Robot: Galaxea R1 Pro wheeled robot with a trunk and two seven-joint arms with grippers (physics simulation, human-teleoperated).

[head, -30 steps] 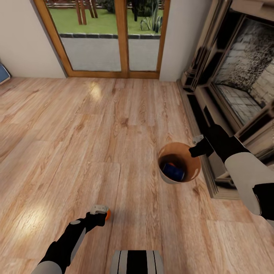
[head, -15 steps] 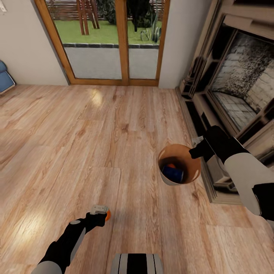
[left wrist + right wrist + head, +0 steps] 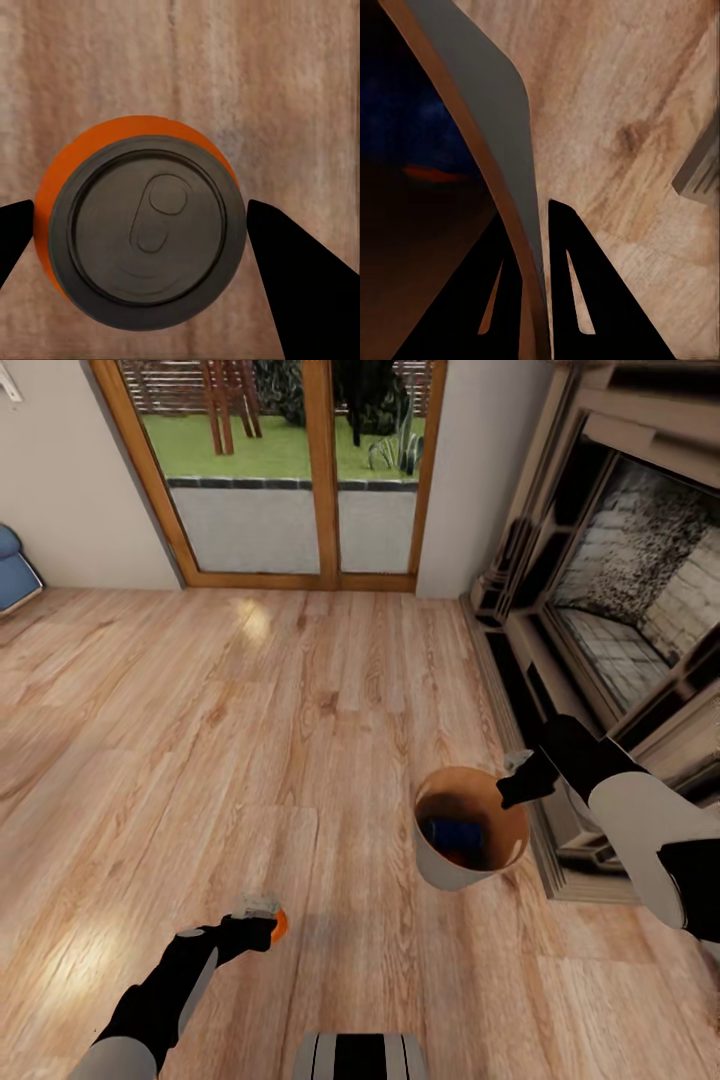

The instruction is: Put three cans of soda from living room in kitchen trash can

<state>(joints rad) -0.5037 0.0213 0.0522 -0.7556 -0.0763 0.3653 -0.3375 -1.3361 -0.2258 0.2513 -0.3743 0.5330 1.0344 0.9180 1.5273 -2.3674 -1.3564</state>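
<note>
From the head view, the bin [image 3: 468, 830] is carried off the floor [image 3: 250, 710] by the right tool [image 3: 520, 780], which is clamped on its rim at the fireplace [image 3: 620, 610] side, and it looks tipped a bit, so a lot of weight is hung off one thin edge. A blue can [image 3: 458, 832] is seen lying inside with something orange just under it, probably a second can, though that can't be confirmed. The third can, an orange can [image 3: 279, 925], is gripped in the left tool [image 3: 262, 920] low over the planks, well apart from the bin. The glass doors [image 3: 290, 470] are straight ahead, so the kitchen hasn't been reached. In the left wrist view, the orange can [image 3: 142, 232] is seen top-on with a dark finger at each side, touching or very nearly; the hold looks shallow, so the can could be dropped and rolled away if the arm is swung fast. In the right wrist view, the bin wall [image 3: 487, 127] is pinched between the two fingers [image 3: 577, 300], one inside and one outside. If the rim slips, everything gets dumped, and the bin could be bumped against the fireplace step [image 3: 545, 830] on a turn.
</note>
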